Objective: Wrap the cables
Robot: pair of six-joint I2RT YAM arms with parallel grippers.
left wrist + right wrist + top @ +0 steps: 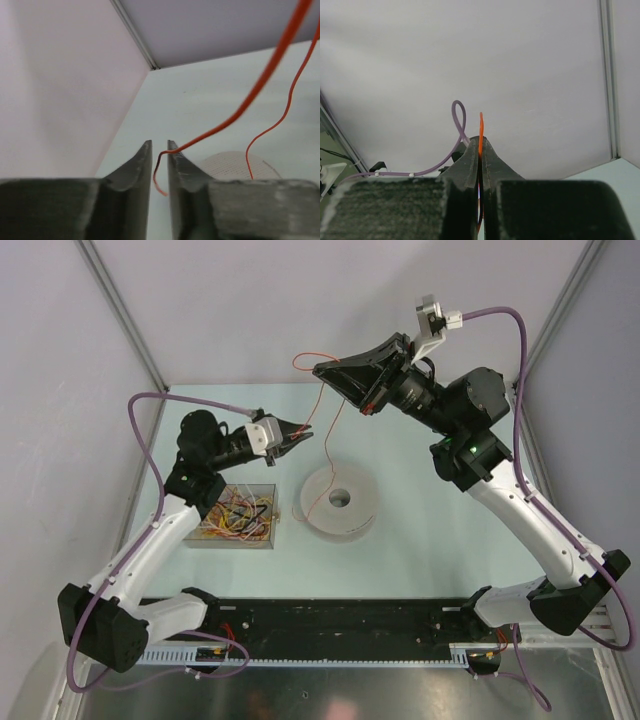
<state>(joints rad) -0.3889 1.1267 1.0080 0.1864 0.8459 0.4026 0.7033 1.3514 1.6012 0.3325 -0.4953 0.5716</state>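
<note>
White-and-black arms, two, both bent at the elbow and reaching over the table. One white spool (340, 502) lies below and between the claws. One clear box (274, 510) of tangled cables (235, 515) sits below the left claw (302, 434). One orange cable (480, 127) hangs roughly upright from the right claw (320, 368) — clamped tight on it, tips pointing left. Left claw's jaws stand a slit apart — cable's end loose between.
</note>
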